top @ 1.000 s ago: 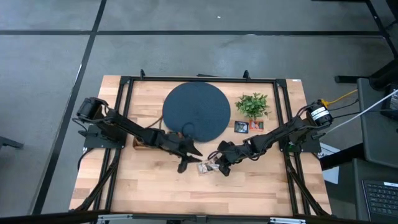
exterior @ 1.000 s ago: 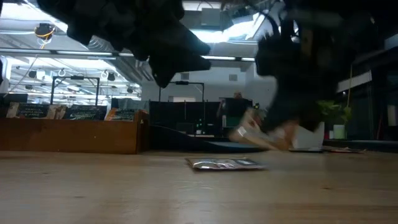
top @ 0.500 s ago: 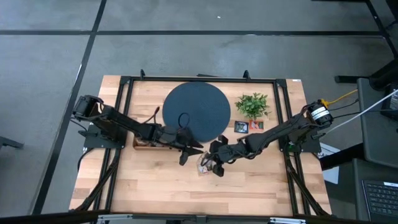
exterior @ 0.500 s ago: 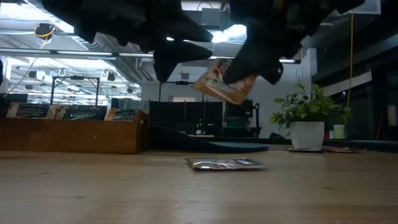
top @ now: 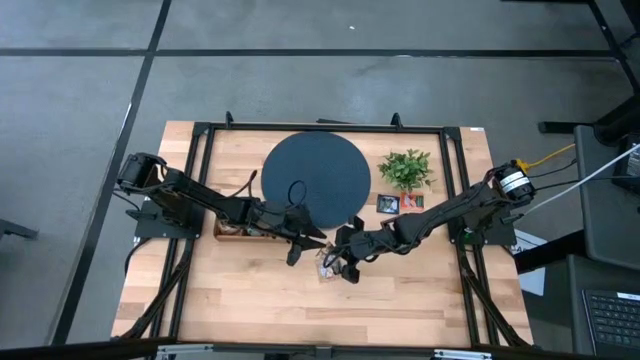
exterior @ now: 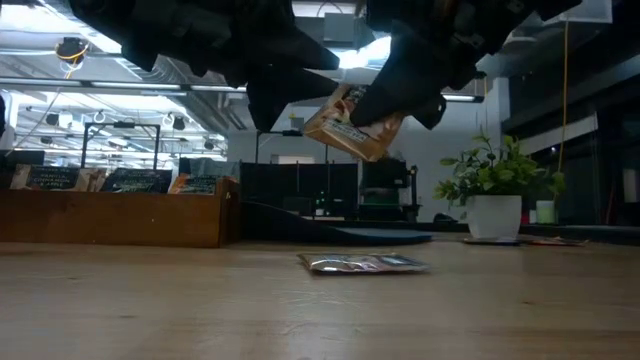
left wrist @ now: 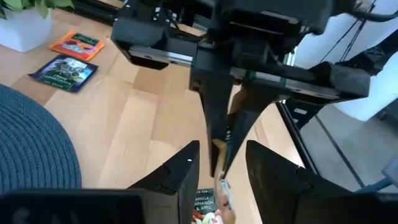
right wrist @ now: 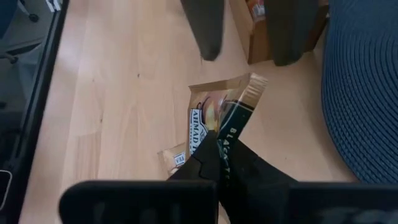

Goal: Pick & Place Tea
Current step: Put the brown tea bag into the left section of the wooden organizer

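At frame centre, a sachet (exterior: 352, 122) is held clamped in the right gripper (top: 345, 262), lifted off the surface (top: 250, 300) for handover; the left gripper (top: 300, 243) is held open beside it.

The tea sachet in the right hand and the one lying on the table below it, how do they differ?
The held sachet hangs tilted in the air, pinched in the shut right hand; the lying sachet rests flat on the table, untouched. The held sachet looks golden-tan; the lying sachet looks pale and silvery. The open left hand waits close beside the held sachet. Both are small flat tea packets.
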`<state>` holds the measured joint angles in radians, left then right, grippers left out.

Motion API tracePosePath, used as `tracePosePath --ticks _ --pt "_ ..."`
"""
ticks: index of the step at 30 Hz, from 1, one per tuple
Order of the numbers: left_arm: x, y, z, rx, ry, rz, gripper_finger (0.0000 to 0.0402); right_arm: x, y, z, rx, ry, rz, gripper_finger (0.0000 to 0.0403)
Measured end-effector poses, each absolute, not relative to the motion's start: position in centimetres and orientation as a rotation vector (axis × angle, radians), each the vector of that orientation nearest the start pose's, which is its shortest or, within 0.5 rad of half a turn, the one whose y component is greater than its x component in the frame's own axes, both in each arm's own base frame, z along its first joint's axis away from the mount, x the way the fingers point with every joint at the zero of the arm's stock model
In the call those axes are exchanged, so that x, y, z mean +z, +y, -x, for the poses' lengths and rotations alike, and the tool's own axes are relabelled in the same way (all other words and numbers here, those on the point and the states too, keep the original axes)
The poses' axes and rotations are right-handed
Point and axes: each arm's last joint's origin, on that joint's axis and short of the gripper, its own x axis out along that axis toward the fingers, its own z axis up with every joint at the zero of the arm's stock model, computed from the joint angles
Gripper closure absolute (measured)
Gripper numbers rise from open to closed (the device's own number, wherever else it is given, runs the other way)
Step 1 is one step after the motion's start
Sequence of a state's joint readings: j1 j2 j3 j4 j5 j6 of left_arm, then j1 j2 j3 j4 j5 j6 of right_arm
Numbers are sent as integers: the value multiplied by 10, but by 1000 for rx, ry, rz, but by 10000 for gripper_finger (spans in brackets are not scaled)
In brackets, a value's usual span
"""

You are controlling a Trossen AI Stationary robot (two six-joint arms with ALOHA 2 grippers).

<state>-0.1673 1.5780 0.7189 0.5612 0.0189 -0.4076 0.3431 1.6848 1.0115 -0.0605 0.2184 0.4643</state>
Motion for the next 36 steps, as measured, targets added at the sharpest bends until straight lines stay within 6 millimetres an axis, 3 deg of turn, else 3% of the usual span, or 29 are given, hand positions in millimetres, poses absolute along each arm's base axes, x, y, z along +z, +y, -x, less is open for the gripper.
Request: tracePosePath --ticks 17,21,28,36 --pt "190 -54 -314 -116 358 389 277 202 109 -339 -24 627 -217 400" --pt "190 -54 -315 -119 360 387 303 203 107 -340 -52 612 -197 400" --pt "190 -55 -314 -149 365 372 391 203 107 -340 -61 604 -189 387" --pt "188 -57 -313 -149 385 365 398 202 107 -339 -84 621 -237 339"
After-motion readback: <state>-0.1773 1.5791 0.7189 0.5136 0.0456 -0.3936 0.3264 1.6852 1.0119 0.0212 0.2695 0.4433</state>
